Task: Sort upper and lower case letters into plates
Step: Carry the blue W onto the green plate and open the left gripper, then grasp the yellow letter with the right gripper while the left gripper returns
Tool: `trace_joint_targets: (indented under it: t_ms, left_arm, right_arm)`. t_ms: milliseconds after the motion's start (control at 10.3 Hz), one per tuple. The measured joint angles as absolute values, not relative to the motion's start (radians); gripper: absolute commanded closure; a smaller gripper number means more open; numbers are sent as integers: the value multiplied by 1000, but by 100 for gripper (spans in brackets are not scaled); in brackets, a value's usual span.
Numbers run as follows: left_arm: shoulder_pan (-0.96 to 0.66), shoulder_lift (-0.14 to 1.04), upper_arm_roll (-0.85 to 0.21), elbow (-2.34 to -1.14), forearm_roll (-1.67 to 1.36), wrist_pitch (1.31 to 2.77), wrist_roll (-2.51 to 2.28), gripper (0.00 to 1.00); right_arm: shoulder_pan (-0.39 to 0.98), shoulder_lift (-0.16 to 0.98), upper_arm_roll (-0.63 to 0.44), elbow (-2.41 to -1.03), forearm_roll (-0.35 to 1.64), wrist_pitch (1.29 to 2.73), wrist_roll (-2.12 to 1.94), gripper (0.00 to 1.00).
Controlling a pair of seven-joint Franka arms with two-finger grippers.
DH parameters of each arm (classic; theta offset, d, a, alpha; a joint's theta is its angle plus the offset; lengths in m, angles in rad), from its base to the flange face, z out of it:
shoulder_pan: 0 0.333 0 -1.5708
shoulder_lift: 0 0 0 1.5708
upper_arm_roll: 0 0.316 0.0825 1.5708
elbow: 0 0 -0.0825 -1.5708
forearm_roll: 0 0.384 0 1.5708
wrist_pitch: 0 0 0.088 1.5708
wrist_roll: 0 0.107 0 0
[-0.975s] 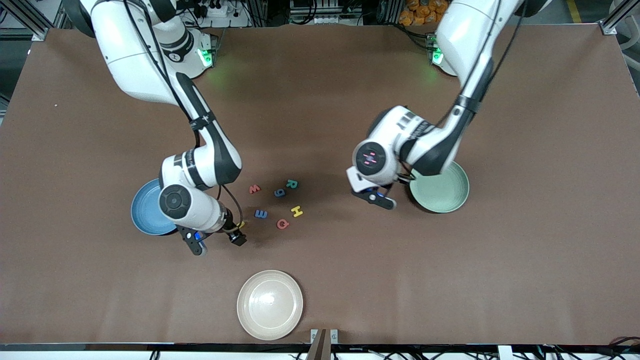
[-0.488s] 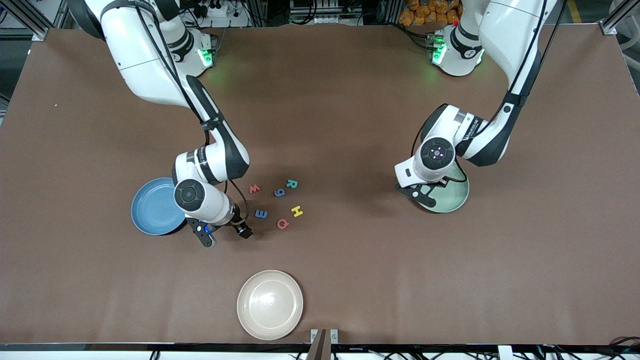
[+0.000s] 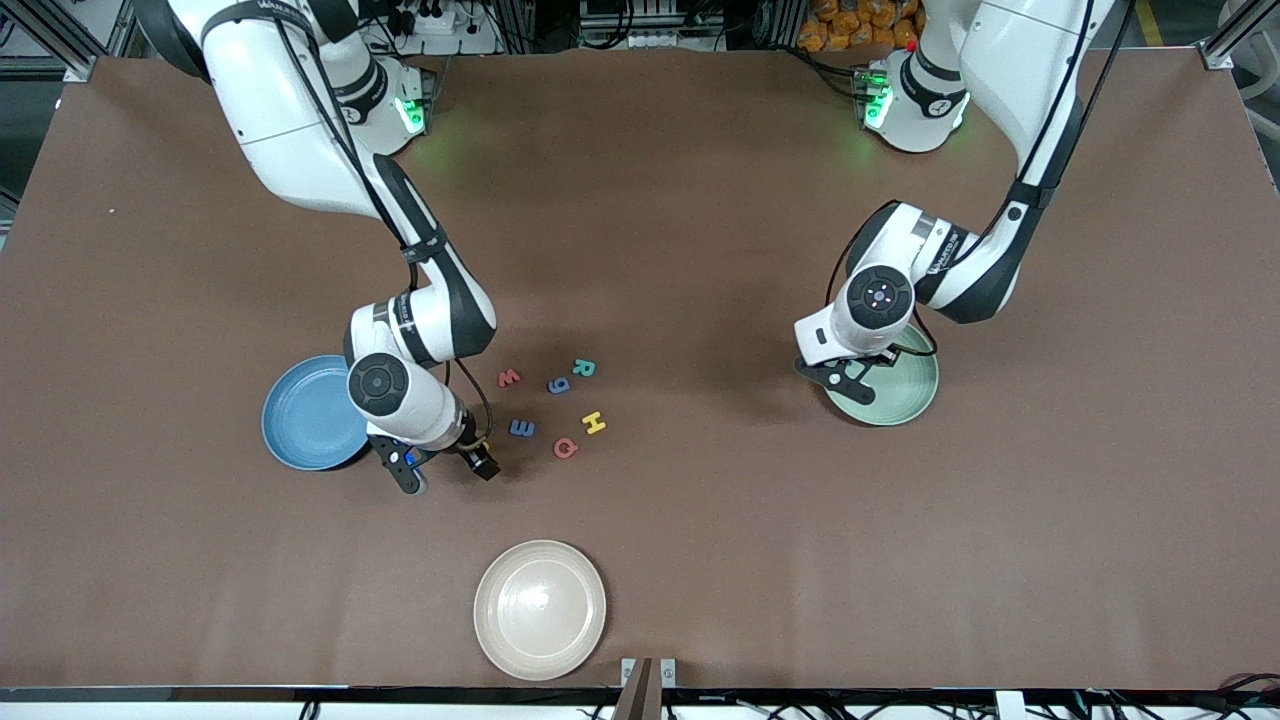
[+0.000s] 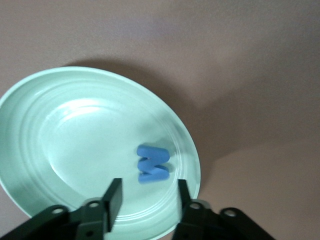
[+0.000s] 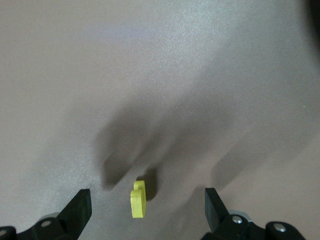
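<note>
While both arms hang low over the brown tabletop (image 3: 700, 560), the work is split between two plates. In the middle of the front view's frame lie six loose letters (image 3: 559, 385), red, blue, teal and yellow, close together but not touching.

The left tool (image 4: 147, 187) hovers over the mint green plate (image 4: 75, 150), near its rim. Its fingers stand apart, and a blue letter (image 4: 153, 164) lies flat in the plate just ahead of them, touching neither.

The right tool (image 5: 147, 200) is low over the tabletop between the sky blue plate (image 3: 300, 420) and the loose letters. Its fingers are spread wide, with a small yellow letter (image 5: 138, 199) lying between them, untouched. A cream plate (image 3: 540, 610) sits alone in the lower middle of the frame.

The letters look like thick, soft foam: very light, slightly squashy, unlikely to break. They are probably easy to nudge or flick aside, so the fingers should likely come down on either side and pinch across the narrow outer edges, gently, close to the tabletop. Being so light, a letter may cling to a finger when let go.
</note>
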State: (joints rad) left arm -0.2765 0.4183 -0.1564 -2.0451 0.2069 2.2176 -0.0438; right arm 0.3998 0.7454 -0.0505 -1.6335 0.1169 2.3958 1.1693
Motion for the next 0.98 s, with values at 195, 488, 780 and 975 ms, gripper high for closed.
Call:
trace_joint_targets:
  t_ms: [195,488,780,975]
  left_arm:
    - [-277,407,-166,-2043,205,2223,-54,0]
    - [-293,411,-246,-1991,196,2236,-219,0]
    - [-388,469,-271,-1865,190,2238,-412,0]
    - [-460,525,-272,-1777,190,2260,-504,0]
  right_arm:
    - [401,748,-48,-1635,116,2397,1169,0]
    - [411,771,-46,-1632,114,2406,1168,0]
    - [417,775,-47,-1624,111,2409,1168,0]
    - [417,775,-47,-1619,111,2409,1168,0]
